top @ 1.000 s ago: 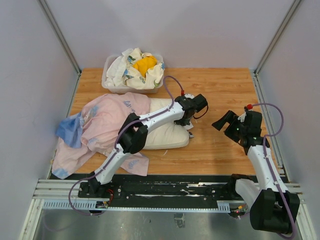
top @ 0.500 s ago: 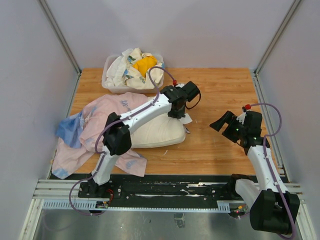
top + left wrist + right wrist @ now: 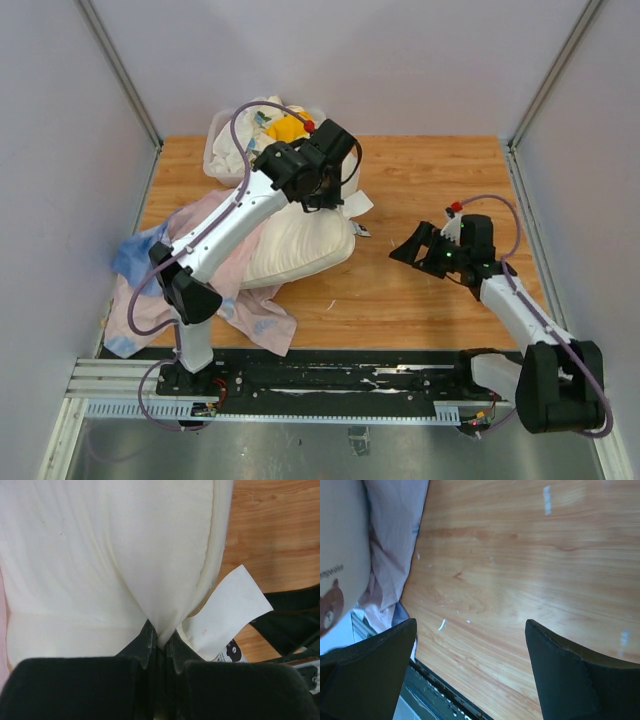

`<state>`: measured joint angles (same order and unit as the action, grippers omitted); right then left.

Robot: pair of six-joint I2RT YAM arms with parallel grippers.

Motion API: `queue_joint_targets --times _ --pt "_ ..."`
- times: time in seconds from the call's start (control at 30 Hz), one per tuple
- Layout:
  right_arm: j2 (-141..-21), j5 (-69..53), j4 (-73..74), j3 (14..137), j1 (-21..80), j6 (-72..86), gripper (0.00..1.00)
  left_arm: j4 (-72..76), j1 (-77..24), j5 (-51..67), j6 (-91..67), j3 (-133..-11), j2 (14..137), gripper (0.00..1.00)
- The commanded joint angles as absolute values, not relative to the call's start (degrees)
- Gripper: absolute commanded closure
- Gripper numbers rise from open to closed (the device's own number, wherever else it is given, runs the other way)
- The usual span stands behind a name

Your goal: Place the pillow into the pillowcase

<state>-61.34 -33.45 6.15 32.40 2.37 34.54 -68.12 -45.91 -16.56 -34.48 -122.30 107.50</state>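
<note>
My left pincer (image 3: 160, 632) is pinched almost completely shut on a fold of the pillow (image 3: 295, 245), right at its seamed edge. From the wrist view the cream cover gathers into a tight V where the two fingers bite. I judge that hold is chosen because a thick, soft cushion gives nothing firm to clamp, so a pinch of the cover near a corner is the surest way to lift and steer it. Just beside the grip hangs the tag (image 3: 227, 607), a flat white slip with small print, free and not caught in the jaws.

The pillow itself is plump, smooth and piped along the rim. It sits in the left half of the table (image 3: 440, 180), about midway between the near and far edges, with its right end raised by my grip and its left end resting on the pillowcase (image 3: 262, 322). That case is thin, limp cloth, crumpled rather than flat, showing its pale pink side with blue patches. It spreads toward the near left corner, and I cannot pick out its mouth from here (that opening is what I need next).

My right pincer (image 3: 470, 625) stands wide apart and holds nothing, hovering over bare wood grain right of the pillow, probably waiting to take the case's hem.

At the far left corner a clear bin (image 3: 222, 170) holds floral cloths and a yellow cloth (image 3: 287, 128), no part of this job
</note>
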Motion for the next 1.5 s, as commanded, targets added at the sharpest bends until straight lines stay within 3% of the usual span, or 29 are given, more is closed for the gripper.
queue_joint_targets --times 0.0,0.53,0.57,0.63,1.07,1.37,1.47 --pt "-67.59 -34.79 -4.12 34.05 11.42 34.56 0.1 -65.86 -44.77 -11.93 -33.35 -123.85 103.25 1.0" --pt "-101.54 -36.15 -30.65 49.42 33.05 34.56 0.1 -60.7 -36.69 -3.9 -33.36 -120.08 96.21 1.0" --pt "-103.52 -36.42 -32.66 50.18 33.81 49.14 0.22 -60.5 -36.47 -3.7 -33.32 -120.09 96.13 1.0" --pt "-107.08 -36.64 -35.01 52.11 35.27 59.82 0.25 -60.14 -36.18 -3.31 -33.31 -120.14 96.15 1.0" --pt "-121.26 -36.2 -36.65 62.73 42.29 64.96 0.26 -59.14 -33.89 -1.09 -33.64 -119.86 95.62 1.0" --pt "-124.44 -32.82 -31.65 66.88 45.55 63.74 0.28 -56.83 -33.33 -0.08 -34.49 -116.3 93.33 1.0" --pt "-124.49 -31.51 -29.84 67.71 46.26 63.1 0.35 -56.59 -33.22 0.0 -34.62 -115.81 92.93 1.0"
